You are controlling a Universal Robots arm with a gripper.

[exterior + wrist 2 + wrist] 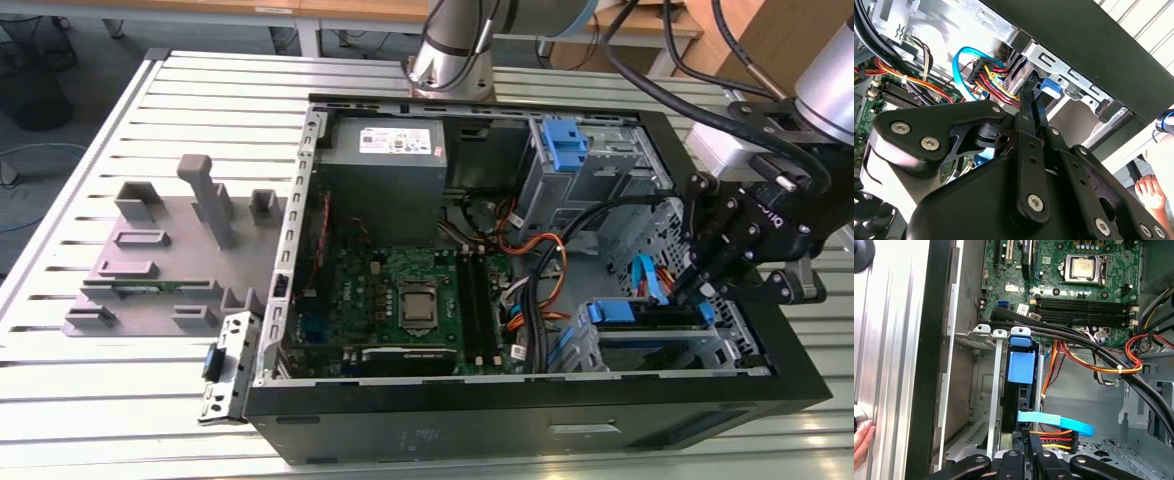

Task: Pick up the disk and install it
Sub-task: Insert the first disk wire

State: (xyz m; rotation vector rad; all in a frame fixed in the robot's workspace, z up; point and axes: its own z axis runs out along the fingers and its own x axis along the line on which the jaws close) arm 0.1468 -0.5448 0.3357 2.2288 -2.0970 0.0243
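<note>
One grey plastic stand (pixel 167 250) sits at the exterior view's left on the slatted surface (pixel 80 400), beside the open computer case (pixel 534 410). At right of frame, the hand (pixel 727 275) hovers over the drive cage, where the disk (pixel 1021 390) stands slotted on blue rails. Whether its fingers grip cannot be told. Seating appears under way; pressing home needs straight, gentle force.

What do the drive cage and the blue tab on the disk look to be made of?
Drive cage: seemingly bare stamped sheet metal, dull silver with folded edges and punched slots. Blue tab on the disk: probably moulded plastic, uniformly coloured, smooth and slightly glossy.
</note>
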